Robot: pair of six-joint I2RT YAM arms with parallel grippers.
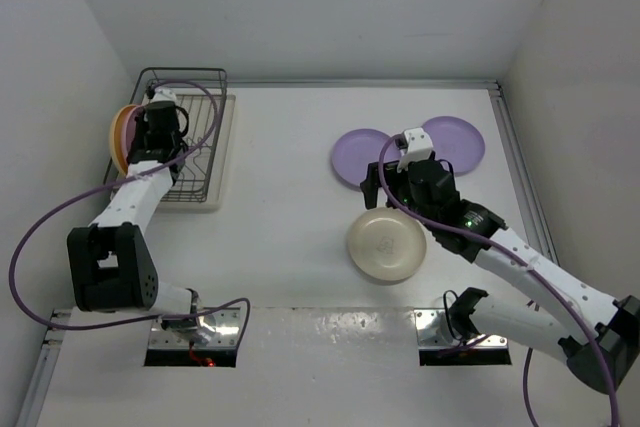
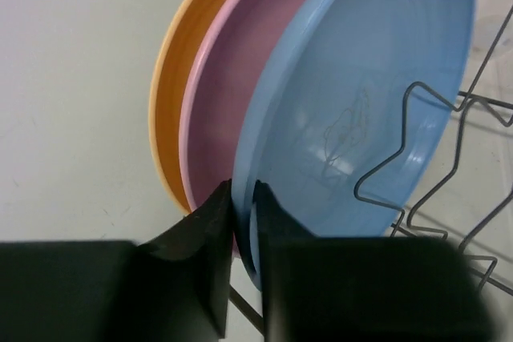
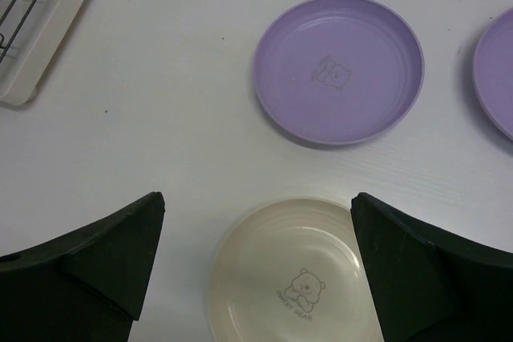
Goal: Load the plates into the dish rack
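In the dish rack (image 1: 218, 137), three plates (image 2: 240, 102)

We see a flat white table (image 1: 290, 207) carrying a dark wire dish rack (image 1: 215, 97) on its cream tray base (image 1: 222, 162) at the far left. To the right, a round lilac plastic plate (image 1: 355, 157) lies flat, a second lilac plate (image 1: 455, 139) close beside it but not touching. A round cream plastic plate (image 1: 385, 245) sits just nearer us.

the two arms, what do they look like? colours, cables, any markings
The left arm and right arm have white tubular links joined by chunky black joint housings. A thin purple cable loops along each. The left gripper and right gripper have matte black wedge-shaped fingers. A small green light glows on the right arm. No lettering shows.
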